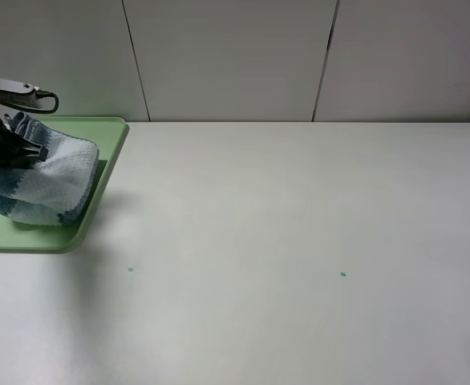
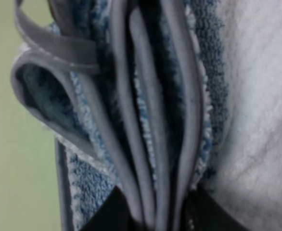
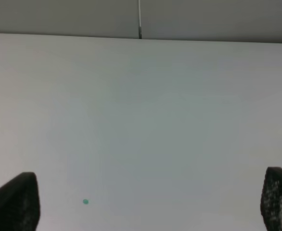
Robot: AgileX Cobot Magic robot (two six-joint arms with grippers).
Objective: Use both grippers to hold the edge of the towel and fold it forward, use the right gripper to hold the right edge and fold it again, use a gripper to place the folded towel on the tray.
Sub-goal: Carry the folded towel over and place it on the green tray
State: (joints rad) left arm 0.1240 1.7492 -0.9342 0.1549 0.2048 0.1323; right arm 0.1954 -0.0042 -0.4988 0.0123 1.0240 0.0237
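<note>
Step in hand: final placement of folded towel (image 1: 46, 180) onto light-green tray (image 1: 113, 148), far left of the high frame.
Left gripper (image 1: 33, 150): nearly closed, black jaws pinching the stacked grey hems (image 2: 150, 159) at the bottom centre of its wrist view; several layers visible between them.
Towel position: bundled over the tray, lower part apparently resting on or just above it, upper part held up by the grip; contact not fully clear.
Right gripper (image 3: 141, 211): jaws spread fully, nothing between them, only bare table below; out of the high view.
Doing it well: lower until the bundle settles flat inside the rim, then release straight and lift vertically so the layers do not spring apart or drag off.
Risk: loose corner loop (image 2: 54, 48) may snag a jaw on withdrawal.
Surface: pale matte table (image 1: 299, 241), two small green dots (image 1: 343, 274).
Room: plain white wall panels (image 1: 227, 56) with dark vertical seams behind.
</note>
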